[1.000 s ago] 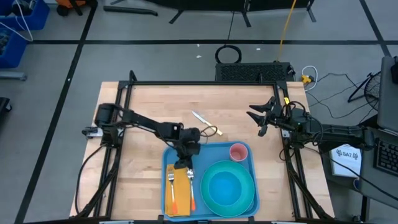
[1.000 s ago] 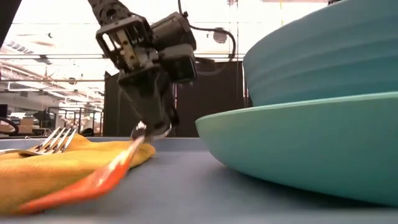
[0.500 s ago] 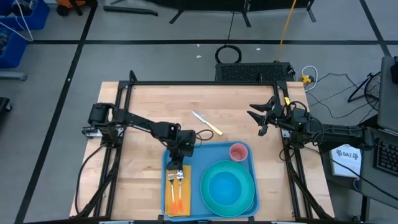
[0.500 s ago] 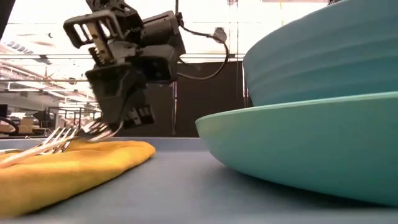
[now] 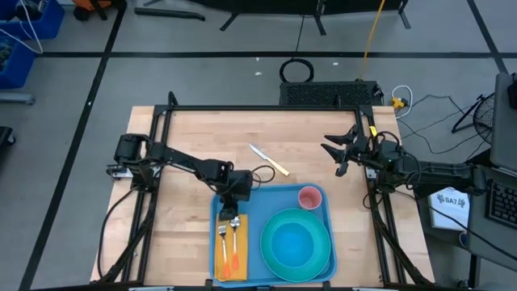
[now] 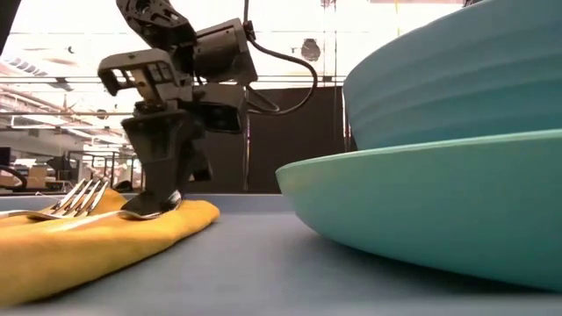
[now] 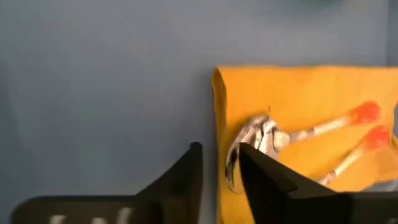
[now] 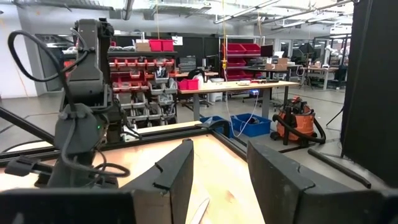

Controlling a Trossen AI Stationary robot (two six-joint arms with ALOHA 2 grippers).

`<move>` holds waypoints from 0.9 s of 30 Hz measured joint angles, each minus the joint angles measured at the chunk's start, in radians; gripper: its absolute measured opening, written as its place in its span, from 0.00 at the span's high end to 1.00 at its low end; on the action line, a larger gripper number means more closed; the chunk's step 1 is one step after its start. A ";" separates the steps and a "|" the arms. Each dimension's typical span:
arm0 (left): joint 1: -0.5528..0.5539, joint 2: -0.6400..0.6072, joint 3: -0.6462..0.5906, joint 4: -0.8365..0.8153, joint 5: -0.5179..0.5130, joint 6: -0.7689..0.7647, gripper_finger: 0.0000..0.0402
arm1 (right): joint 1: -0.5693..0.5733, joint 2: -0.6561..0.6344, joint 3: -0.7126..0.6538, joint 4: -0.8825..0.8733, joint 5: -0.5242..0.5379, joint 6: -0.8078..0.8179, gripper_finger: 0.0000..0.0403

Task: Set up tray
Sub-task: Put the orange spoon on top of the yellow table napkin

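Note:
The blue tray (image 5: 266, 200) lies at the table's near edge. On its left part a yellow-orange napkin (image 5: 241, 267) carries a fork (image 5: 222, 241) and a spoon (image 5: 234, 241), both orange-handled, side by side. My left gripper (image 5: 233, 208) points slanting down at the spoon's bowl (image 7: 261, 134). Its fingers stand apart in the left wrist view (image 7: 221, 155). A turquoise plate (image 5: 296, 242) with a bowl (image 6: 457, 79) and a pink cup (image 5: 309, 196) stand on the tray's right part. My right gripper (image 5: 333, 152) hangs open, raised at the table's right edge. My left gripper has its fingertips (image 6: 162, 197) down at the spoon's bowl (image 6: 151, 208), coming slanting from above and the far side. One finger (image 7: 267, 180) hides part of the bowl, so I cannot tell whether it touches. The spoon lies flat on the napkin (image 6: 105, 237).
A knife (image 5: 269, 160) with a yellow handle lies on the bare wooden table beyond the tray, between the two arms. The plate's rim (image 6: 421, 211) rises close to the right of the napkin. A black frame runs round the table's edges.
My left gripper has carried the spoon's bowl a little toward the table's left edge. The spoon, a second ago slanted with its handle over the napkin's right edge, has swung parallel to the fork. Its bowl has come down onto the napkin.

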 joint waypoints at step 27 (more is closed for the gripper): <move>0.197 -0.051 0.085 -0.066 -0.380 0.262 0.41 | 0.000 0.075 0.000 0.003 0.027 0.053 0.65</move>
